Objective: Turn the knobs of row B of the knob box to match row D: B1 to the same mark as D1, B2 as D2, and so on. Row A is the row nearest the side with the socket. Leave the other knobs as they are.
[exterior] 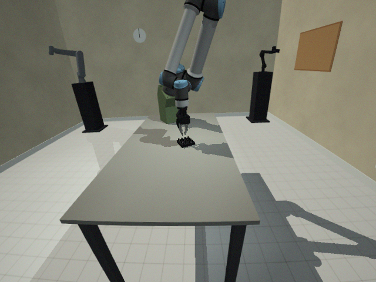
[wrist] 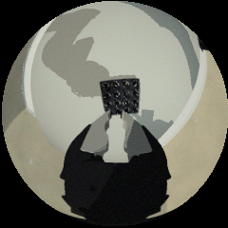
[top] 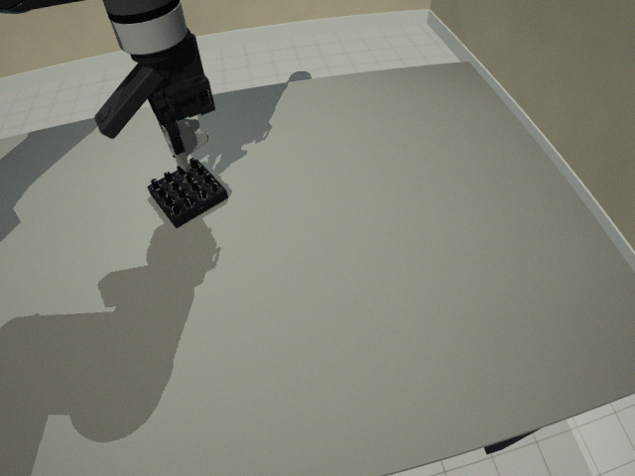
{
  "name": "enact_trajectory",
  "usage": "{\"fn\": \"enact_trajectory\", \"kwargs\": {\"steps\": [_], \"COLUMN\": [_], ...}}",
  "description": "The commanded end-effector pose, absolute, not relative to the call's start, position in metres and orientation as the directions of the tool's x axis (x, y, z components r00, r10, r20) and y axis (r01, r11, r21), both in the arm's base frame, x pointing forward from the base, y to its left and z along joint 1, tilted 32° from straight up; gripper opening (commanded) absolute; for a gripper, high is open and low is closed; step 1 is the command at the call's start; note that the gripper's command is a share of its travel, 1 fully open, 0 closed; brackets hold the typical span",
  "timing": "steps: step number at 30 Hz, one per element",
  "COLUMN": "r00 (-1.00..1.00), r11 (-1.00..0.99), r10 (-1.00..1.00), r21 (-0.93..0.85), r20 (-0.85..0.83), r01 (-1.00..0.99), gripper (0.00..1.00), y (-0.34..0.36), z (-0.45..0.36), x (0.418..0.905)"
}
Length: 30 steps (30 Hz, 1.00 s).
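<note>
Jaws nearly together above black, knob-studded box (top: pixel 188 194) (exterior: pixel 184 143) (wrist: pixel 121 97)

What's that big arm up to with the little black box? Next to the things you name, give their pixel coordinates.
The robot arm (exterior: pixel 181 91) has its end effector (top: pixel 186 168) (exterior: pixel 183 133) (wrist: pixel 116 110) pointing down at a black knob box (top: pixel 177 219) (exterior: pixel 185 145) (wrist: pixel 107 84) on the table (top: pixel 384 256) (exterior: pixel 160 194) (wrist: pixel 138 43). The job is matching knob row B to row D. Whether any knob is gripped, I can't tell.

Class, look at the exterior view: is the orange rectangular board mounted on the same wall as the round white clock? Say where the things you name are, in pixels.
No, the orange board (exterior: pixel 317 48) hangs on the right-hand wall, the clock (exterior: pixel 139 35) on the back wall.
</note>
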<state>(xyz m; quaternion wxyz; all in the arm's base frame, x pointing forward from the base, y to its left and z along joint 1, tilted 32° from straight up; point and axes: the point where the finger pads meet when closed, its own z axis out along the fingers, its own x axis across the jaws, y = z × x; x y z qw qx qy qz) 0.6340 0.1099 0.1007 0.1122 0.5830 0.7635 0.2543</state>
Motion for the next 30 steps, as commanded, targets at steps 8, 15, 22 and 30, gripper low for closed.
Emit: {"fn": "enact_trajectory", "kwargs": {"steps": [8,15,22,30], "r00": [-0.004,0.136,0.286,0.388], "r11": [-0.13,-0.281,-0.437,-0.542], "r10": [0.959,0.926,0.863,0.801], "r21": [0.452,0.401,0.334,0.279], "r20": [0.284,0.352,0.416,0.455], "r01": [0.883,0.872,0.835,0.793], "gripper": [0.11,0.11,0.11,0.11], "y": [0.1103,0.1105,0.1106,0.1105], "z": [0.1051,0.1073,0.11,0.112], "x": [0.6334,0.6335,0.6341,0.6348]}}
